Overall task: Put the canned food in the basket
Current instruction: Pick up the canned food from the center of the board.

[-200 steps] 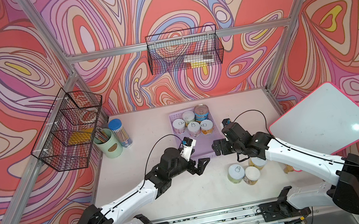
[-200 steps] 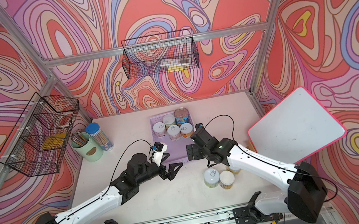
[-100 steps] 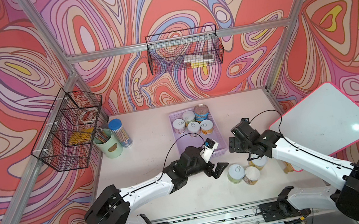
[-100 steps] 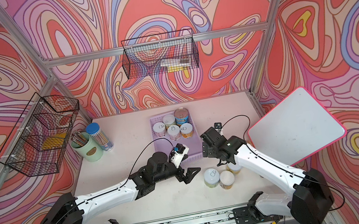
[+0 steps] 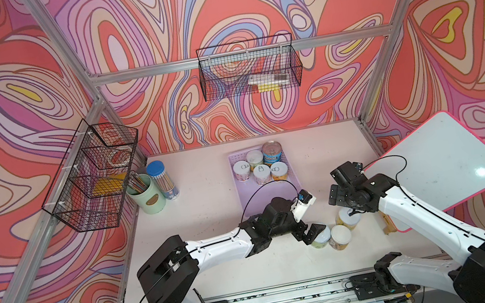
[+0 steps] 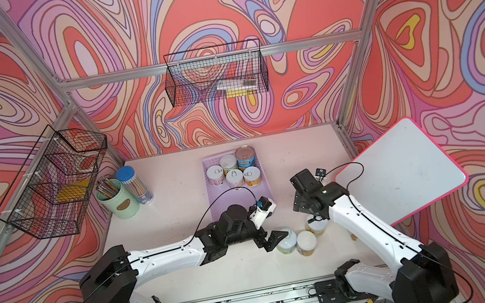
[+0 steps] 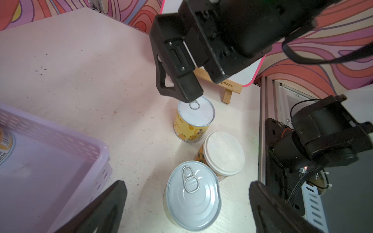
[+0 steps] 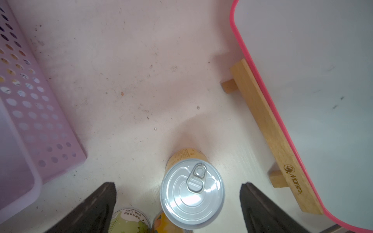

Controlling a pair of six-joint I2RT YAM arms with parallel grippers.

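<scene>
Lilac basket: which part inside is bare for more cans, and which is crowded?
The basket is bare in its near half, bordered by the near rim and the five cans. Its far end is crowded: those cans stand packed together. On the table, the stretch between basket and pencil jar is bare.

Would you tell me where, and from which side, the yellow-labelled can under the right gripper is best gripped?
Probably its curved side wall, from straight above. The yellow-labelled can stands upright and its flat lid offers no hold. The white-capped can and green-labelled can crowd one side, so the right gripper, jaws open, should straddle the sides facing the basket and whiteboard.
</scene>
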